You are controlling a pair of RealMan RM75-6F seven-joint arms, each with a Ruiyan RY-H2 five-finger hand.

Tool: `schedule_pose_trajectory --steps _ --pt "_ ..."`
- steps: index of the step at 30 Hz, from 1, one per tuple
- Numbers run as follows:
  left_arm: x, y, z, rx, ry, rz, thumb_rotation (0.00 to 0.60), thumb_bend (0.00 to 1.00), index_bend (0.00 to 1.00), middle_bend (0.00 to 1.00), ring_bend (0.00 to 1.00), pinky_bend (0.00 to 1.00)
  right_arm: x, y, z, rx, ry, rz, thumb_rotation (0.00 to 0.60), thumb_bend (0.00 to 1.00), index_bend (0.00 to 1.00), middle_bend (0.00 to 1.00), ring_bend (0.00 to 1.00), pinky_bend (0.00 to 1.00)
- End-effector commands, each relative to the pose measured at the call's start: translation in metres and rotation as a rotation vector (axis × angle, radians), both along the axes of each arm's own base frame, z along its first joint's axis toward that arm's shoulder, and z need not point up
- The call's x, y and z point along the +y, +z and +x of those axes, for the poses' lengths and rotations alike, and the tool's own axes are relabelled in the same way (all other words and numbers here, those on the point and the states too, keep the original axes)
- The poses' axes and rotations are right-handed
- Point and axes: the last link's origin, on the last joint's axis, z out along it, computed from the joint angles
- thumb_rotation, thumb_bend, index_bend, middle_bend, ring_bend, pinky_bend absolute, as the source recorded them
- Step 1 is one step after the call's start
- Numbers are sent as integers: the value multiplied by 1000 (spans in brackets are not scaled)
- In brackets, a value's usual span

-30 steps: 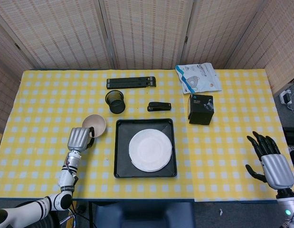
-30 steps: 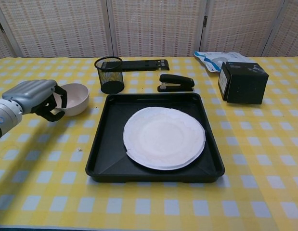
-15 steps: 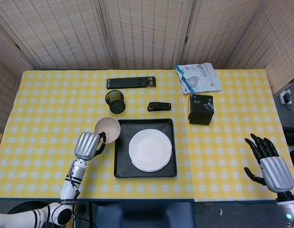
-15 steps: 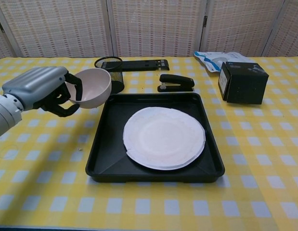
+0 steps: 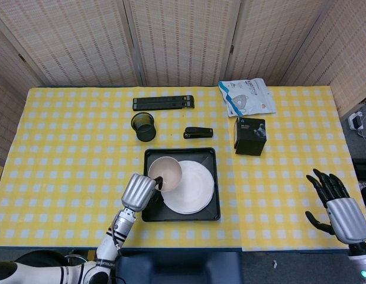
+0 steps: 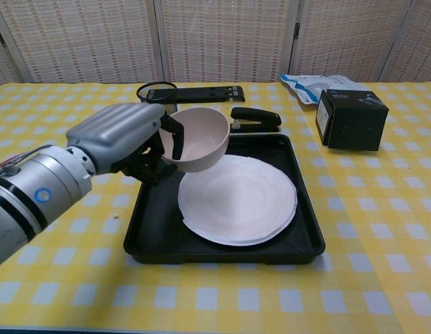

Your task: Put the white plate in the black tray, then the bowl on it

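change: my left hand [image 6: 124,142] has carried the bowl [image 6: 199,138] from the worktop's left side to above the black tray's [image 6: 222,247] left edge
bowl: pinched at rim, airborne, overlapping the white plate [image 6: 239,202]
plate: already in tray
right hand [image 5: 339,208]: spread, idle at the right edge
next: lower onto plate

plate [image 5: 191,186] in tray [image 5: 210,155], tray at table [image 5: 64,130] front-centre | bowl [image 5: 165,173] above tray's left side, over plate's left edge | stapler [image 5: 198,132], cup [image 5: 143,126] just behind tray | box [image 5: 249,136] right of stapler | pouch [image 5: 246,96] near rear edge
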Motion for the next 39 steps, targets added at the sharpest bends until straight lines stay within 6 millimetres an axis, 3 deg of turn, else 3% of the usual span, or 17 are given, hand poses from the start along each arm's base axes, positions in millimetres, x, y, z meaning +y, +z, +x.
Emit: schedule_pose_trajectory --steps 1,14,29,39 --pt "-3 -10 16 -6 -27 -18 600 644 689 1000 1000 1000 1 2 -1 0 -3 -2 600 340 0 0 0 0" --pt "-7 -57 53 -26 -74 -103 600 645 689 1000 1000 1000 5 7 -6 10 -27 -31 600 340 0 0 0 0" --pt "4 -78 45 33 -76 -97 600 645 690 1000 1000 1000 3 8 -8 7 -34 -18 600 339 0 0 0 0" --pt "5 -77 41 53 -95 -77 600 657 692 1000 1000 1000 3 8 -8 9 -32 -14 600 340 0 0 0 0"
